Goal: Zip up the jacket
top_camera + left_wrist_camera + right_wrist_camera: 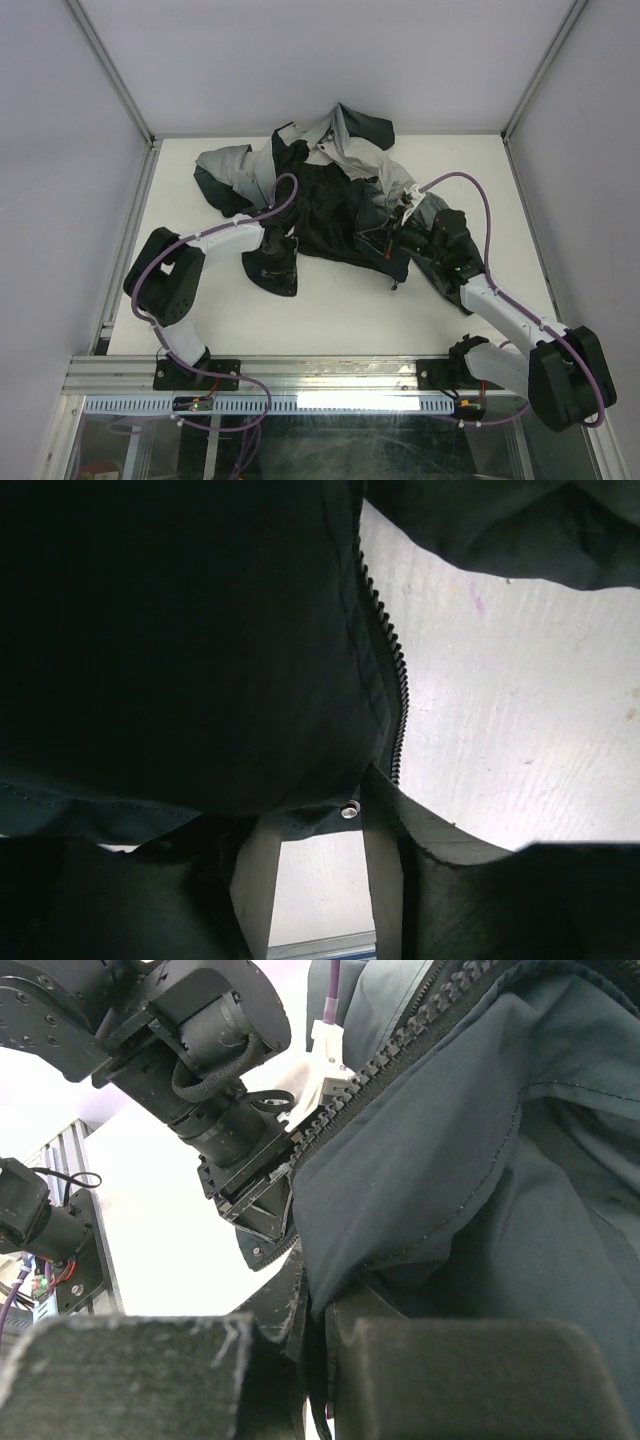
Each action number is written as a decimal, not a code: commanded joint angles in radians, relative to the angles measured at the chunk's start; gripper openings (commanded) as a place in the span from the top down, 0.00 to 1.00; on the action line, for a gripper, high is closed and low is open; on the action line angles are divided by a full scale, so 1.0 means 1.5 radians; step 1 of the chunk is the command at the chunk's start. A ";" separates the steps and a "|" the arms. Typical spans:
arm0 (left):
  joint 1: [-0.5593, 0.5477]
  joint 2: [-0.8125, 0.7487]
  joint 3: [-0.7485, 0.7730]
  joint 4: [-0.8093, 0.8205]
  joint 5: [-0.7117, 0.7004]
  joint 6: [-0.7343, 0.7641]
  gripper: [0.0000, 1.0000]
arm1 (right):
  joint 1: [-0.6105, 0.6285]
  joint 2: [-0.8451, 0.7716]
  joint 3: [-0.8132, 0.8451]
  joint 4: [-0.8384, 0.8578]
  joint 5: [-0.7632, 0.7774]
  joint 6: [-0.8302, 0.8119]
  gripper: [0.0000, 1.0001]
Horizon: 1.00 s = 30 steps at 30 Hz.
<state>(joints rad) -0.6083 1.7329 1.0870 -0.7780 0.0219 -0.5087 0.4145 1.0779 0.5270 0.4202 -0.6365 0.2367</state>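
The jacket [330,200] lies crumpled on the far half of the table [330,310], grey at the top and dark below, with its zipper teeth [385,630] unjoined. The right gripper [315,1360] pinches the zipper edge. The left gripper [322,805] meets the hem; fabric hides its tips, so I cannot tell its grip.

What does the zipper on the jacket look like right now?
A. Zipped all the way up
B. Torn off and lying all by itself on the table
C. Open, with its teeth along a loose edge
C: in the left wrist view the zipper teeth run down one free edge of the jacket, with only bare table beside them and no second row meshed in.
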 commanded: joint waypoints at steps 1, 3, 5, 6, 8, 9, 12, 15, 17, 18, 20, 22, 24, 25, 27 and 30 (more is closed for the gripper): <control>-0.002 0.010 -0.019 0.056 -0.030 0.009 0.67 | -0.003 -0.020 0.007 0.035 0.003 -0.017 1.00; -0.002 0.016 -0.029 0.070 -0.032 0.009 0.74 | -0.002 -0.018 0.013 0.037 0.006 -0.020 1.00; -0.001 0.015 -0.035 0.082 -0.037 0.009 0.88 | -0.003 -0.013 0.016 0.046 0.019 -0.021 1.00; -0.001 0.007 -0.035 0.087 -0.040 0.009 0.95 | -0.003 -0.013 0.015 0.057 0.024 -0.021 1.00; -0.001 -0.026 -0.033 0.099 -0.056 0.011 1.00 | -0.002 -0.009 0.010 0.095 0.022 -0.022 1.00; 0.001 -0.060 -0.029 0.106 -0.063 0.014 1.00 | -0.003 -0.007 0.008 0.119 0.021 -0.023 1.00; 0.004 -0.148 -0.014 0.132 -0.090 0.041 1.00 | -0.003 0.007 0.015 0.215 -0.023 -0.013 1.00; 0.006 -0.241 -0.010 0.183 -0.098 0.075 1.00 | 0.001 0.024 0.042 0.265 -0.085 -0.047 1.00; 0.008 -0.295 -0.020 0.236 -0.086 0.096 1.00 | -0.002 0.014 0.040 0.243 -0.018 -0.078 1.00; 0.008 -0.319 -0.029 0.265 -0.076 0.106 1.00 | -0.005 0.022 0.039 0.272 -0.056 -0.073 1.00; 0.010 -0.364 -0.054 0.332 -0.050 0.123 1.00 | -0.006 0.052 0.069 0.272 -0.134 -0.041 1.00; 0.011 -0.405 -0.084 0.417 -0.022 0.137 1.00 | -0.011 0.068 0.099 0.204 -0.150 -0.018 1.00; 0.011 -0.434 -0.116 0.478 0.007 0.147 1.00 | -0.020 0.091 0.111 0.233 -0.205 0.038 1.00; 0.012 -0.445 -0.128 0.502 0.022 0.150 1.00 | -0.021 0.109 0.112 0.277 -0.246 0.086 1.00; 0.012 -0.459 -0.146 0.540 0.057 0.155 1.00 | -0.023 0.142 0.107 0.380 -0.284 0.185 1.00; 0.012 -0.470 -0.168 0.580 0.101 0.161 1.00 | -0.028 0.189 0.094 0.524 -0.293 0.323 1.00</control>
<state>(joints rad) -0.5938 1.0580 0.8688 -0.1154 0.0425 -0.3176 0.3824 1.2957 0.6502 0.8524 -0.9627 0.4122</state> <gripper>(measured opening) 0.011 0.040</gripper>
